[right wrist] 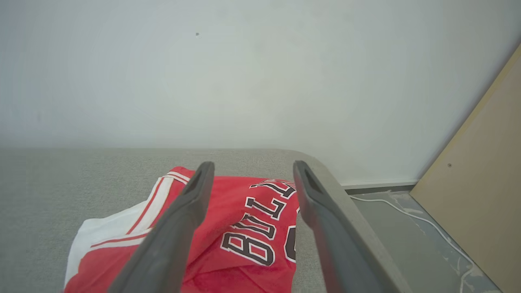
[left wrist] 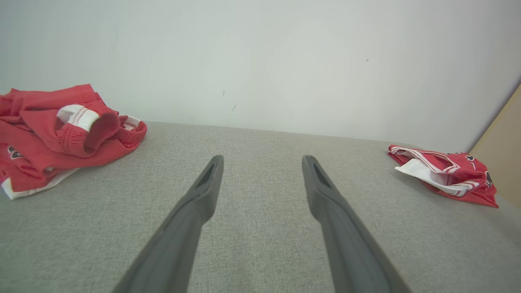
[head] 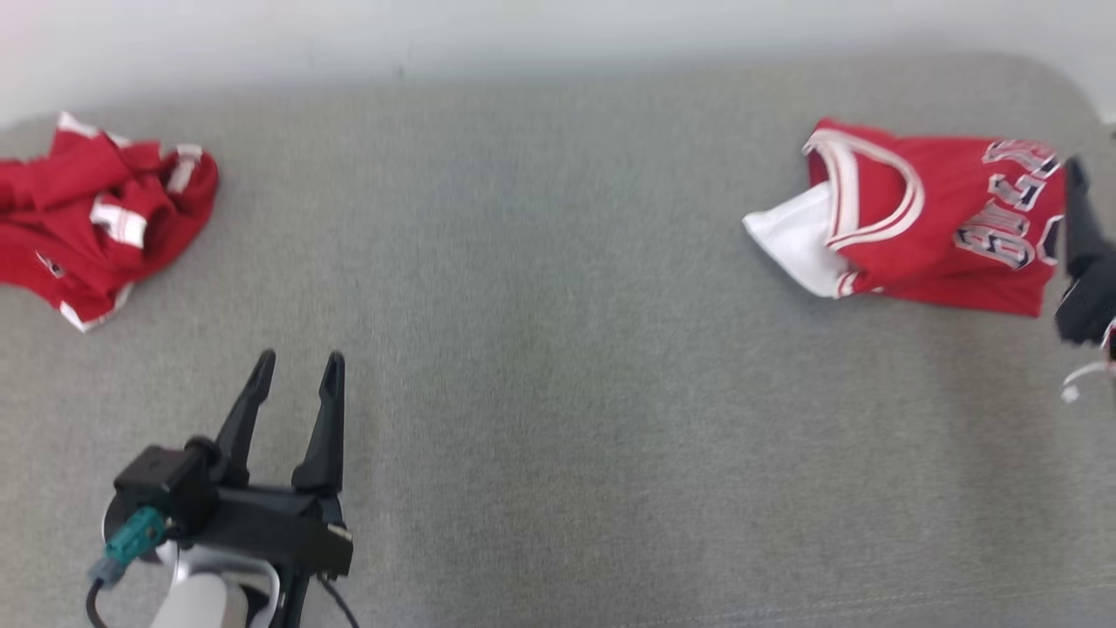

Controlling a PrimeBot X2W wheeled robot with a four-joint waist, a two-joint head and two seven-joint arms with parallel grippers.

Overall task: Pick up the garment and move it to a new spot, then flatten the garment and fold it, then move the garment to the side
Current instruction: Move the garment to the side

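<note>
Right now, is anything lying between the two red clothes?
No. The grey fabric surface between the crumpled red garment and the folded red jersey is bare; the head view and left wrist view both show it.

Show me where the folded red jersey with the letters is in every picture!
Head view: the folded red jersey is at the upper right, on the grey cushion.
Left wrist view: the folded red jersey is at the far right.
Right wrist view: the folded red jersey is at the bottom middle, just beyond the right tool.
Shared landmark: the pale wall behind the cushion's far edge.
</note>
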